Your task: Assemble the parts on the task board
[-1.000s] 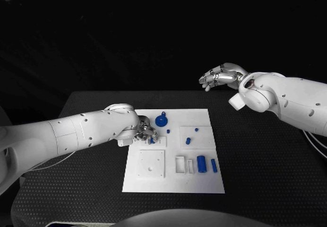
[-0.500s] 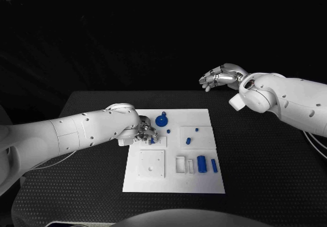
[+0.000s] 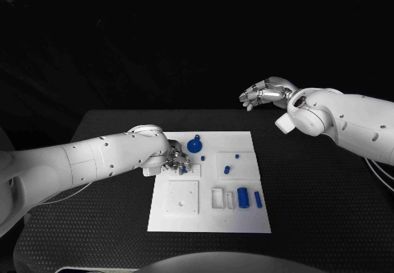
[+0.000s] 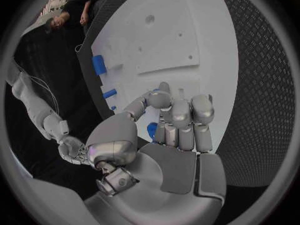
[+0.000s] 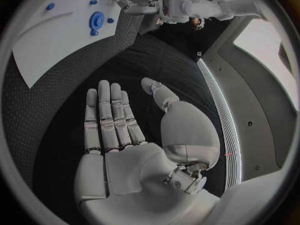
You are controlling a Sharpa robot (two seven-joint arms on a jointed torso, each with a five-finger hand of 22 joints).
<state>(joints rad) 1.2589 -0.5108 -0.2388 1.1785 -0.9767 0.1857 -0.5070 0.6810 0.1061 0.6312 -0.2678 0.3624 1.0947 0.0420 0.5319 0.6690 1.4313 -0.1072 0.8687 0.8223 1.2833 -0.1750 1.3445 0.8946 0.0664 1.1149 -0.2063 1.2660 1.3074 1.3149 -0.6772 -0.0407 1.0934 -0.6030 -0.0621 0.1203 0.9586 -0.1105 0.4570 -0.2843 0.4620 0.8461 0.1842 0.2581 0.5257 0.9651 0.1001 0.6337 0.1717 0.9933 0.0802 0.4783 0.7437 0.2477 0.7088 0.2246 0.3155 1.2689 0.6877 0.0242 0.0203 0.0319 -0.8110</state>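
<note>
Task board (image 3: pixel 209 222): a white plate lying flat in the middle of the black surface (image 3: pixel 320 193), long side running away from the robot.
Near end of board: a raised white square plate (image 3: pixel 182 197) on the robot's left; just beside it 2 narrow white slots (image 3: pixel 221 198), then a thick blue cylinder (image 3: pixel 243 196) and a thinner blue pin (image 3: pixel 258 198) lying side by side toward the right edge.
Middle of board: a white square block (image 3: pixel 230 162) with 2 small blue pegs on it, one (image 3: pixel 226 169) nearer and one (image 3: pixel 236 154) farther.
Left hand (image 3: pixel 175 161): low over the board's left edge, fingers (image 4: pixel 178 116) curled in together; the left wrist view shows a small blue part (image 4: pixel 152 130) caught between thumb and fingers, so it is held. The hand rests at or just above the board; contact cannot be told.
Far end of board: a round blue disc with a short stem (image 3: pixel 195 144) lying just beyond the left hand, with a tiny blue peg (image 3: pixel 202 158) near it.
Right hand (image 3: pixel 261 94): raised well above and beyond the far right corner of the surface, well apart from the board; the right wrist view shows the palm bare, fingers (image 5: pixel 111 117) straight and side by side, thumb out, gripping nothing.
</note>
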